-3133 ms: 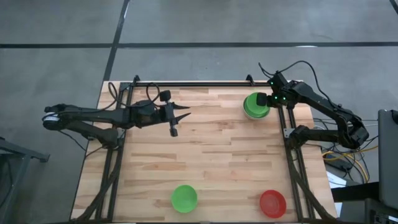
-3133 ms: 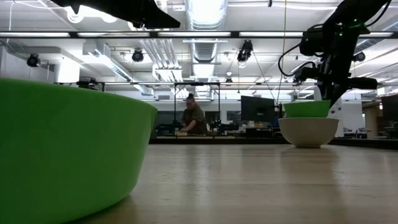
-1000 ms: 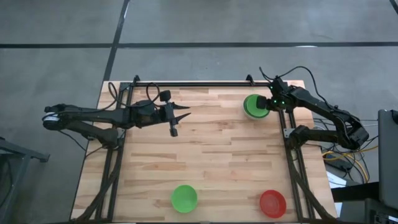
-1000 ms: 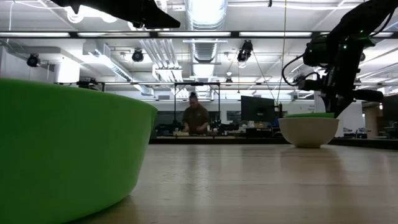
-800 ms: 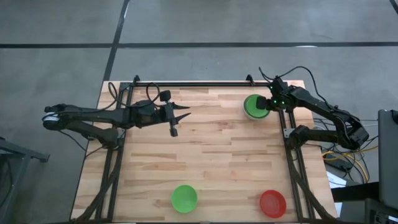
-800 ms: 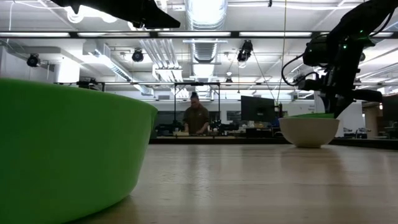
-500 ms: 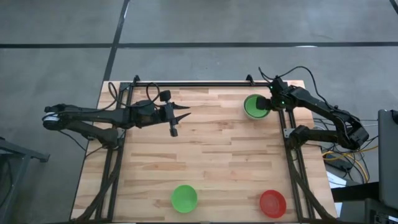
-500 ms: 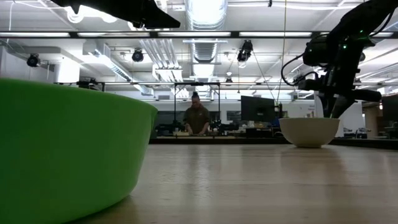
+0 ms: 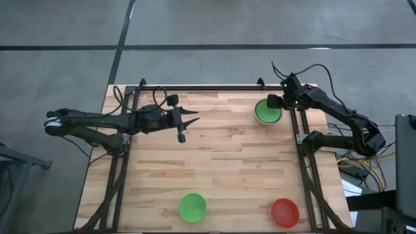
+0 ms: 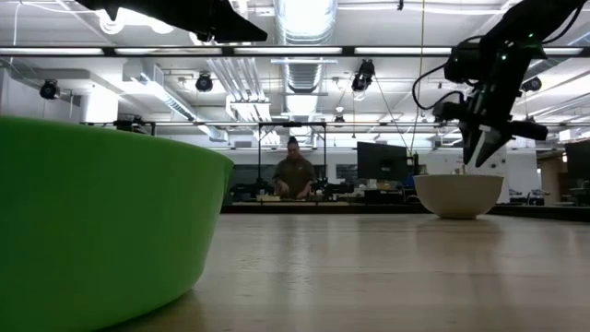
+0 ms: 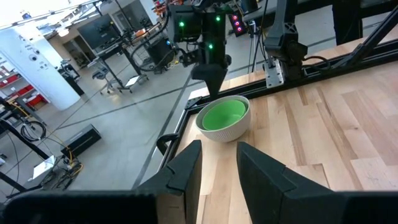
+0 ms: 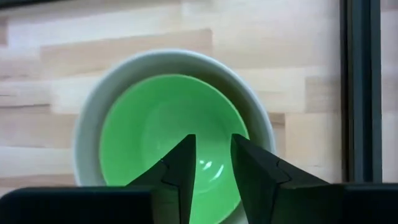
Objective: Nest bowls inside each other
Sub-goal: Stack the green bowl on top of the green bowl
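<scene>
The right gripper is hovering empty just above a green bowl sitting nested in the grey-white bowl, fingers parted. The left gripper is waiting mid-table, slightly apart, holding nothing. 1 green bowl and 1 red bowl are sitting separately along the near edge.

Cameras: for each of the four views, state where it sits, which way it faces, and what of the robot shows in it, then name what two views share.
High view: overhead, facing straight down on the table; both arms show, left gripper and right gripper.
Low view: at table-top height, facing level across into the room; the right gripper's jaws hang open above the pale bowl.
Left wrist view: facing across the table past its own fingers.
Right wrist view: facing down into the green bowl.
Shared: both wrist views show the green bowl nested in the pale bowl.
</scene>
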`<state>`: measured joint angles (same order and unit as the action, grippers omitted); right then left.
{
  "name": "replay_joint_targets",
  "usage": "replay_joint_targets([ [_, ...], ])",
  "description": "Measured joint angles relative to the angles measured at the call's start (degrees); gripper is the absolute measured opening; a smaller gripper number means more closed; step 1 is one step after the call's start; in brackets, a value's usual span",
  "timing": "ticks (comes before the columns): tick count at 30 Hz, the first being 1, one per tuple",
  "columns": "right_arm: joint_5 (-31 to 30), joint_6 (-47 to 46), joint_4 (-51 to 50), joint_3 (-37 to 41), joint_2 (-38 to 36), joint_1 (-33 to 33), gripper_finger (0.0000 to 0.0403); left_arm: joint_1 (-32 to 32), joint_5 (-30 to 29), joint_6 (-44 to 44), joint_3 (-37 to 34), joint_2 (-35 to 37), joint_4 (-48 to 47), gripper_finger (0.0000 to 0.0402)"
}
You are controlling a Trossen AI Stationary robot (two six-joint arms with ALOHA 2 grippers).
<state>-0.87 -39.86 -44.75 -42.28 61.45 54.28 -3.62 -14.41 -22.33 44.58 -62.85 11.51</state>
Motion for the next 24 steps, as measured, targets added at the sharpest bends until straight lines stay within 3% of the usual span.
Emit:
replay_joint_targets([
  [9, 2.68, -0.11, 0.08, -2.74, -2.08, -0.74, 0.01, 0.0, 0.0, 0.0, 0.0, 0.0, 0.0, 0.0106],
  [24, 2.93, -3.26, -0.02, -3.25, -12.49, -5.14, 0.007, 0.0, -0.01, 0.0, -0.02, -0.01, -0.01, 0.0106],
])
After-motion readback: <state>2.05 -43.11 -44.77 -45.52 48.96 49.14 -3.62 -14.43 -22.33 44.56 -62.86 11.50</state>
